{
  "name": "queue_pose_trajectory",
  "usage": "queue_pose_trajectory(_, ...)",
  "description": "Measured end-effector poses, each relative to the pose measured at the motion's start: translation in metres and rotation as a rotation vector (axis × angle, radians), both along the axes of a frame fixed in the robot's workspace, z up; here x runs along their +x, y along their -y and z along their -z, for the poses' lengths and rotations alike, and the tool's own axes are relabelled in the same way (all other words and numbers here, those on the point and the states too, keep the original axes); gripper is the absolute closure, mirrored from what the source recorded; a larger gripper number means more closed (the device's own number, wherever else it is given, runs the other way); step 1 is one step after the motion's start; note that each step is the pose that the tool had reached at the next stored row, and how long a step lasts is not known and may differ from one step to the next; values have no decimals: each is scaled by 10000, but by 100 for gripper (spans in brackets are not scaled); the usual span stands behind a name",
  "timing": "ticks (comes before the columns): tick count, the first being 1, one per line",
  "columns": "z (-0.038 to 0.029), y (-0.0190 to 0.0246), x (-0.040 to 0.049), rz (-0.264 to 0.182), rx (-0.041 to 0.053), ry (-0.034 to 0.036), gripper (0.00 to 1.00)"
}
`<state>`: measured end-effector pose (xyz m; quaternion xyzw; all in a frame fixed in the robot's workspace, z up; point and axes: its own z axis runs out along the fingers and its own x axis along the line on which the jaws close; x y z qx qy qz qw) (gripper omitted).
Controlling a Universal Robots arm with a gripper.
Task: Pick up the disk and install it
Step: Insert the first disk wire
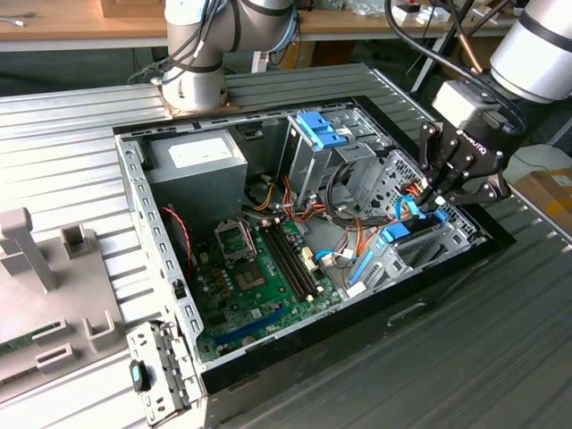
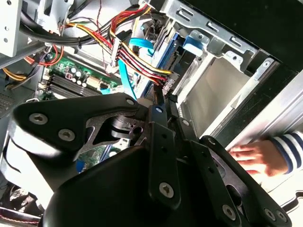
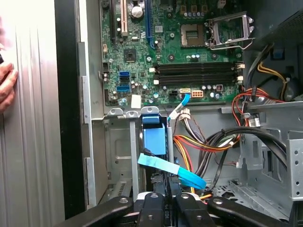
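Fingers together, the hand [image 1: 440,206] is hanging just above the blue-framed silver metal disk [image 3: 154,139], where the flat blue cable [image 3: 173,171] could snag.

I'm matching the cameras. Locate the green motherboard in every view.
Exterior view: motherboard on the case floor, beside the power supply.
Second wrist view: motherboard behind the coloured wires.
First wrist view: motherboard beyond the drive bay.
Shared landmark: the black memory slots.

Legible text: the ROBOTIQ logo on the gripper. Labels: a white one on the power supply.
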<state>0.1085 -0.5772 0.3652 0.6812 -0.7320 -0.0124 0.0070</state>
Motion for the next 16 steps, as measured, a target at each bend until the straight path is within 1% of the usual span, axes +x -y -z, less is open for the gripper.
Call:
queue_pose_trajectory(2,0,0,0,0,-6,0,84)
queue_pose_trajectory(3,0,-1,0,0,-9,-25,84)
queue_pose_trajectory(4,3,-1,6,0,-33,-240,84)
queue_pose_trajectory(5,5,-1,12,0,-60,-439,84)
queue_pose_trajectory(6,6,-1,17,0,-82,-606,84)
queue_pose_trajectory(7,10,-1,27,-1,-129,-930,84)
queue_pose_trajectory(8,10,-1,32,-2,-139,-1106,84)
queue_pose_trajectory(9,10,-1,32,-1,-140,-1131,84)
queue_pose_trajectory(11,9,-1,32,0,-140,-1131,84)
queue_pose_trajectory(12,14,0,42,131,-132,-1132,84)
queue_pose_trajectory(14,35,-1,42,918,-88,-1138,84)
queue_pose_trajectory(16,37,-2,52,1045,-85,-1138,84)
